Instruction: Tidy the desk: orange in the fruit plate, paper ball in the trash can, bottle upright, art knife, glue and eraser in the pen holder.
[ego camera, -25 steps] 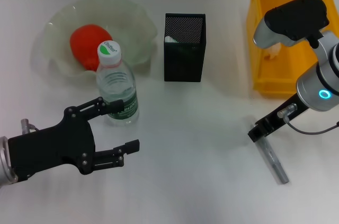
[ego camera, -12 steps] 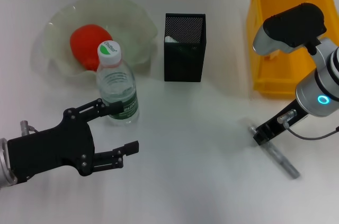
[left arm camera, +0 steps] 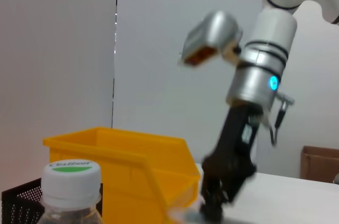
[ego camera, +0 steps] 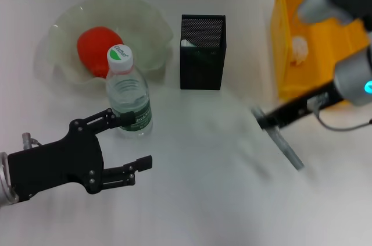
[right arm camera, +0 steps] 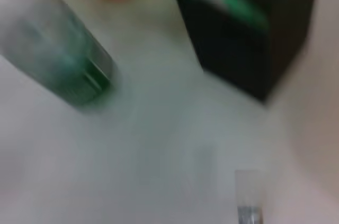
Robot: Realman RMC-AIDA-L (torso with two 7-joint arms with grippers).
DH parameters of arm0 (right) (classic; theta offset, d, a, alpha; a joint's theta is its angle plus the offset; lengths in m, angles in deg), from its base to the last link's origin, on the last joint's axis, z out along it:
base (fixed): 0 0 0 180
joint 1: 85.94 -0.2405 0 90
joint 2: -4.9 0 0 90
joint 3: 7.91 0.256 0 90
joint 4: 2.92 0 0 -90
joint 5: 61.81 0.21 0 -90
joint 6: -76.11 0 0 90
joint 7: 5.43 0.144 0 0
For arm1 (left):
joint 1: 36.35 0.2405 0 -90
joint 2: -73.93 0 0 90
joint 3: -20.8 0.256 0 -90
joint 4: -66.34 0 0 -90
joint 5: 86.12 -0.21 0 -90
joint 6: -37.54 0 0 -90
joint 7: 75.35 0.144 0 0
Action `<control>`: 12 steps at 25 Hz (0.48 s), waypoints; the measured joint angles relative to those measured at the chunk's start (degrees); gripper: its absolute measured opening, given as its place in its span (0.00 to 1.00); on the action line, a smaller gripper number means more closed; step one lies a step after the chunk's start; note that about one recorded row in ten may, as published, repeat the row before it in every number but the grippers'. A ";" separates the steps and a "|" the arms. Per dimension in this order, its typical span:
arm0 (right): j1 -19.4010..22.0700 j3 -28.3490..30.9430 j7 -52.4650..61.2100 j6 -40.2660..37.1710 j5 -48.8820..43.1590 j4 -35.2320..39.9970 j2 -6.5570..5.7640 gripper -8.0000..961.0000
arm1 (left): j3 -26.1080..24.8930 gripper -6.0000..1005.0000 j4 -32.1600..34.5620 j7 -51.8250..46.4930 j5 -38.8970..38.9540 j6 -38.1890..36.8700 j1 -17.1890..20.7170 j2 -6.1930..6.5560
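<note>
The orange (ego camera: 96, 50) lies in the pale fruit plate (ego camera: 148, 22). In front of the plate the bottle (ego camera: 129, 97) stands upright with a green-topped cap (left arm camera: 70, 173). My left gripper (ego camera: 136, 139) is open, just in front of the bottle and apart from it. My right gripper (ego camera: 264, 121) is shut on one end of the grey art knife (ego camera: 288, 150), held slanted above the table, right of the black mesh pen holder (ego camera: 201, 63). A paper ball (ego camera: 298, 50) lies in the yellow trash can (ego camera: 279, 36). Glue and eraser are hidden; something white shows inside the holder.
The yellow trash can (left arm camera: 122, 155) stands at the table's right edge, under my right arm. In the right wrist view the pen holder (right arm camera: 249, 38) and bottle (right arm camera: 63, 65) are blurred by motion. Bare table lies between the two grippers.
My right gripper has lifted the art knife off the table and swung it up and left toward the pen holder. The left arm has not moved.
</note>
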 joint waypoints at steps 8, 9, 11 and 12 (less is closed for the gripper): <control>5.84 15.44 -23.99 5.56 27.15 3.51 0.08 0.15 | 0.00 0.84 -0.53 0.18 0.00 -0.08 -0.09 -0.04; 7.77 15.34 -35.07 11.01 36.60 0.49 0.05 0.15 | 0.06 0.84 -0.57 0.19 0.00 0.00 -0.19 -0.04; 8.36 15.13 -40.45 13.49 40.58 -1.64 0.02 0.15 | 0.16 0.84 -0.58 0.19 0.01 0.12 -0.22 -0.04; 8.20 14.75 -53.94 17.47 50.09 -8.86 -0.03 0.15 | 0.29 0.84 -0.59 0.20 0.01 0.17 -0.23 -0.04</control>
